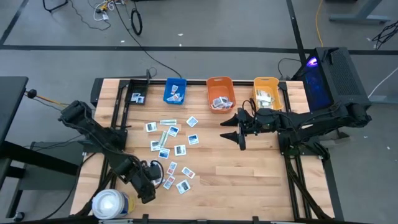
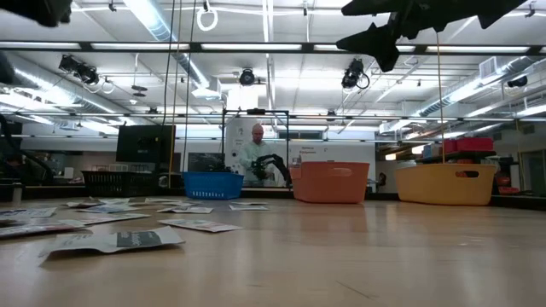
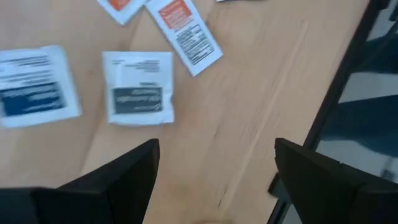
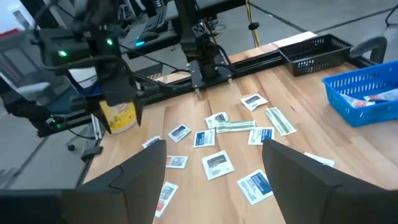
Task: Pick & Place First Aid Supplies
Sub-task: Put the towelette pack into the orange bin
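Packets (image 3: 138, 96) beyond open left gripper (image 3: 214, 165)

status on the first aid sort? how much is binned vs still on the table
Partly done. Done: some packets already lie in the blue bin, orange bin and yellow bin. In hand: nothing; the left claw is open, low over the packets at the table's near-left corner, and the right claw hangs open near the orange bin. Left: over a dozen loose packets remain on the table.
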